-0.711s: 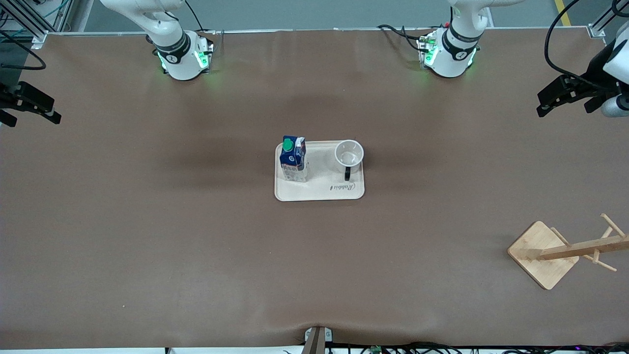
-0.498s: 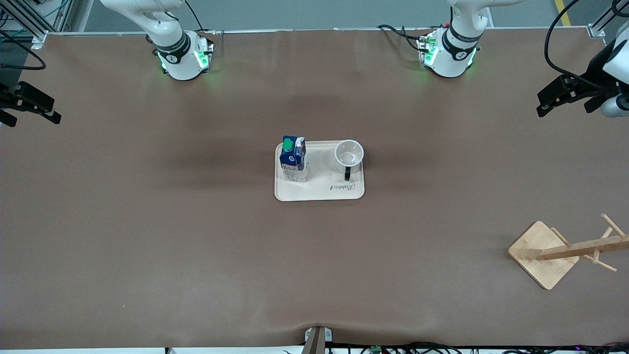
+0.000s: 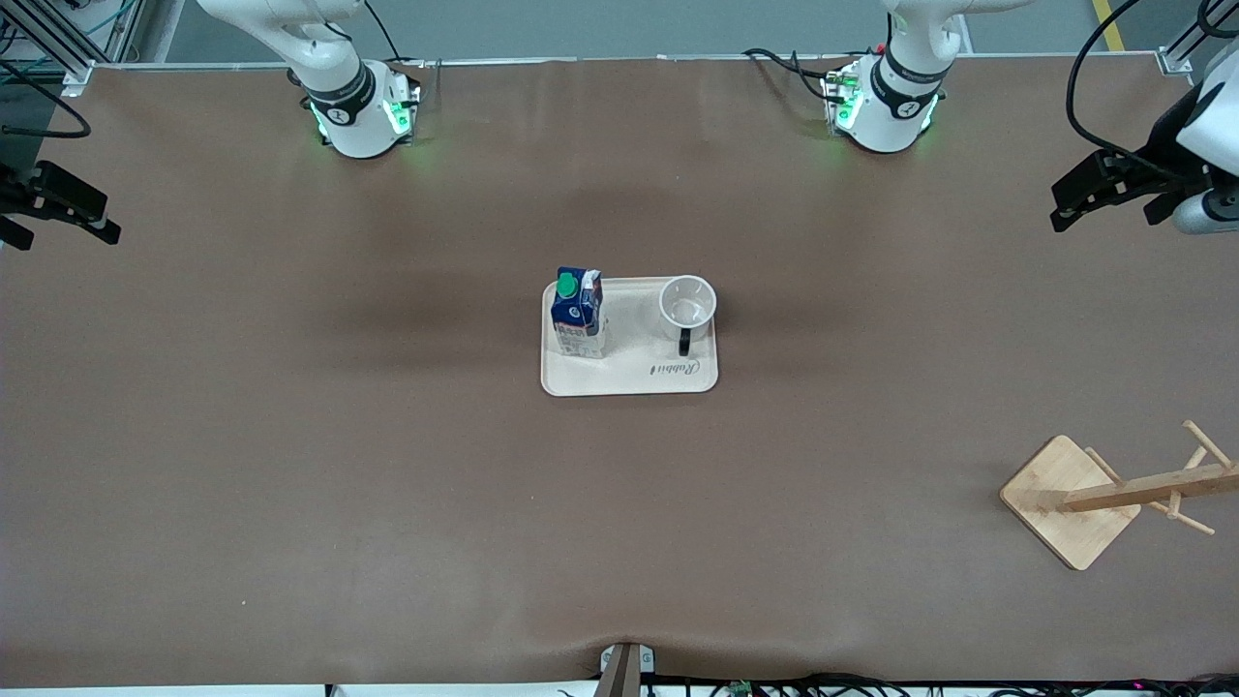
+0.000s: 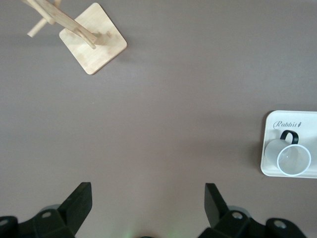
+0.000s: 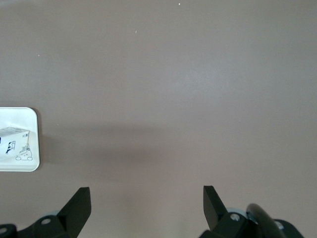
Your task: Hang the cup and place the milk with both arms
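Observation:
The white cup (image 3: 687, 302) stands upright on a cream tray (image 3: 634, 380) at the table's middle, its black handle pointing toward the front camera. The blue and white milk carton (image 3: 578, 315) with a green cap stands on the same tray, toward the right arm's end. My left gripper (image 3: 1070, 201) hangs open and empty over the table's edge at the left arm's end. My right gripper (image 3: 105, 218) hangs open and empty at the other end. The left wrist view shows the cup (image 4: 293, 160) on the tray (image 4: 307, 119). The right wrist view shows a tray corner (image 5: 32, 116) and part of the carton (image 5: 14, 143).
A wooden cup rack (image 3: 1074, 499) with pegs on a square base stands near the front camera at the left arm's end; it also shows in the left wrist view (image 4: 93, 44). Brown table mat lies all round the tray.
My left gripper has crept slightly toward the table's middle. The right gripper, cup, carton and rack have not moved.

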Motion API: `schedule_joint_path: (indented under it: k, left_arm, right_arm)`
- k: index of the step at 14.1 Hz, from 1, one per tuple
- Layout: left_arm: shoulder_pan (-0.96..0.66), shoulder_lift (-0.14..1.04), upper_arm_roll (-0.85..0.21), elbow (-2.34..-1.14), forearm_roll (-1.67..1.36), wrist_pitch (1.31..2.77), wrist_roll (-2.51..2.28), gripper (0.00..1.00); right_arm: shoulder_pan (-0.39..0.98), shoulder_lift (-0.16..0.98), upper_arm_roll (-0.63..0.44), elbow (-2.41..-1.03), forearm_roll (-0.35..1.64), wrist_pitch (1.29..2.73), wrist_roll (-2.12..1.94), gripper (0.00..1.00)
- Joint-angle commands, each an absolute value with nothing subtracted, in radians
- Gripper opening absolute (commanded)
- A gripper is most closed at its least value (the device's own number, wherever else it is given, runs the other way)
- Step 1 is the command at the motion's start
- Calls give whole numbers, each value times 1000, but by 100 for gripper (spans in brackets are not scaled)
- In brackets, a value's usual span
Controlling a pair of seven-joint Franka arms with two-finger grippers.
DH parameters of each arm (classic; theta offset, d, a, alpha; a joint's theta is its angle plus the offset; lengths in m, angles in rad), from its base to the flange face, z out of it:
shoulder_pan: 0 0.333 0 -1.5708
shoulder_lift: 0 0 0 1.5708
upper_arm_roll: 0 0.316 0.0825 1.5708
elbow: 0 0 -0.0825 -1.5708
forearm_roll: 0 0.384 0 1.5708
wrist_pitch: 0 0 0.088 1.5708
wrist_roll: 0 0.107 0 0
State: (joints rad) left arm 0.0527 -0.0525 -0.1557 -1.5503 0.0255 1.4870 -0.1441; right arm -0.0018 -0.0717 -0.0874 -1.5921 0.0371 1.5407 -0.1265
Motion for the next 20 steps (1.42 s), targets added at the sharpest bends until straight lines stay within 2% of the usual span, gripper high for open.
schedule_joint_path:
  k: [1,7,10,15,20]
  left_arm:
    - [43,-43,-181,-1569,25,1474,-150,100]
    - [31,-20,-317,-1646,21,1517,-235,100]
    - [28,-12,-383,-1727,21,1633,-316,100]
    - [28,61,-521,-1785,29,1733,-455,100]
    - [17,92,-581,-1931,31,1926,-563,100]
  right_arm:
    - [-2,-71,-87,-1583,34,1532,-135,100]
    - [-2,-71,-87,-1583,34,1529,-135,100]
    - [-3,-68,-87,-1583,34,1529,-127,100]
    - [-3,-66,-87,-1583,34,1529,-127,100]
    - [-5,-66,-87,-1583,34,1529,-127,100]
